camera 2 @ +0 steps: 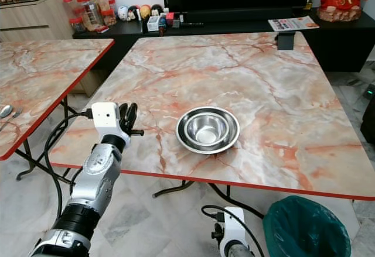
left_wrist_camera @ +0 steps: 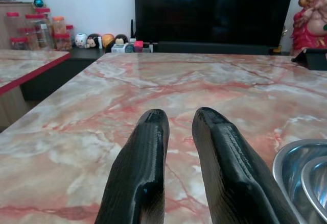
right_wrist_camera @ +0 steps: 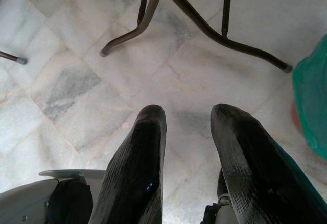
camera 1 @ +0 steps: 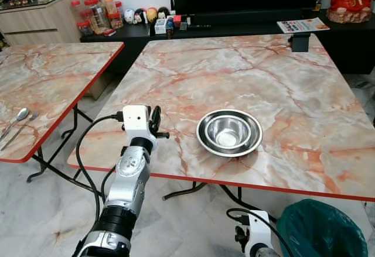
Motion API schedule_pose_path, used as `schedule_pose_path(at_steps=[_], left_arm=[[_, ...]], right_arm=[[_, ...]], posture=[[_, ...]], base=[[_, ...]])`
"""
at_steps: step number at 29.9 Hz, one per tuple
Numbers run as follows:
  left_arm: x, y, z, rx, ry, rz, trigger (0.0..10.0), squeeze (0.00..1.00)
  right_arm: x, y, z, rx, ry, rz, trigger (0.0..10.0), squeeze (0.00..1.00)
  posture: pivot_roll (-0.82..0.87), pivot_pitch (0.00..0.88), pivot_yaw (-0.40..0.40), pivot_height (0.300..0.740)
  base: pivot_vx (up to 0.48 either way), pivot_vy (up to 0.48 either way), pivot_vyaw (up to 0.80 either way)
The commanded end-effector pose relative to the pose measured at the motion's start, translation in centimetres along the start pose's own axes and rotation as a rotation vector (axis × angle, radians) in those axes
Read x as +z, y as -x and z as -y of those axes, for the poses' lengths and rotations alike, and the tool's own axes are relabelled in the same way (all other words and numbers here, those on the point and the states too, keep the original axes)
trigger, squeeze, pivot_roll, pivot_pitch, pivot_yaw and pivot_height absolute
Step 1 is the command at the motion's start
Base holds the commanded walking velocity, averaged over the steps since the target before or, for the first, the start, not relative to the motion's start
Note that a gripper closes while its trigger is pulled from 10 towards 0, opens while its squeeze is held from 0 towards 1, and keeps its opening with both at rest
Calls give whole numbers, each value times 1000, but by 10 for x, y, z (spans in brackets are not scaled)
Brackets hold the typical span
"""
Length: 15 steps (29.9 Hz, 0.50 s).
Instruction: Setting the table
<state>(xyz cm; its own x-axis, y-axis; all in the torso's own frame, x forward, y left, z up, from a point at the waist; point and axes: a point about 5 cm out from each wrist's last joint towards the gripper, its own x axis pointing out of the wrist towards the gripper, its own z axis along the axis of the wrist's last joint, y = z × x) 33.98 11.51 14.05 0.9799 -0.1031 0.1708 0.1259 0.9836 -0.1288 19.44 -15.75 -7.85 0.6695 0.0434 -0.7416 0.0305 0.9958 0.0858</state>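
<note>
Left hand (camera 1: 157, 120) hovering, fingers slightly parted and empty, beside nested steel bowls (camera 1: 229, 132).
Spoon and fork (camera 1: 19, 122) are lying on neighbouring marble-patterned counter (camera 1: 53, 75); fetch those.

The desk (camera 1: 281, 81) has a glossy marble-look top with a red edge. The two nested bowls (camera 1: 229, 132) are shiny metal — polished, reflecting. The floor (right_wrist_camera: 76, 81) is smooth pale marble tile; the bin liner (camera 1: 319, 228) is thin green plastic.

Left gripper (left_wrist_camera: 179, 119) raised, right gripper (right_wrist_camera: 188, 117) low.
</note>
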Motion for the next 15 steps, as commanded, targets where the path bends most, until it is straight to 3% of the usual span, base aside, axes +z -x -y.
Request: schedule_pose_path(at_steps=[1, 15], left_arm=[[4, -1, -6, 9, -15, 10, 10000, 0], [2, -2, -4, 2, -15, 1, 10000, 0]], right_arm=[[1, -1, -5, 9, -20, 3, 10000, 0], [0, 0, -3, 10, -11, 1, 10000, 0]], posture=[[-16, 7, 125, 740], [-20, 0, 125, 740]], base=[[0, 480, 0], [0, 480, 0]])
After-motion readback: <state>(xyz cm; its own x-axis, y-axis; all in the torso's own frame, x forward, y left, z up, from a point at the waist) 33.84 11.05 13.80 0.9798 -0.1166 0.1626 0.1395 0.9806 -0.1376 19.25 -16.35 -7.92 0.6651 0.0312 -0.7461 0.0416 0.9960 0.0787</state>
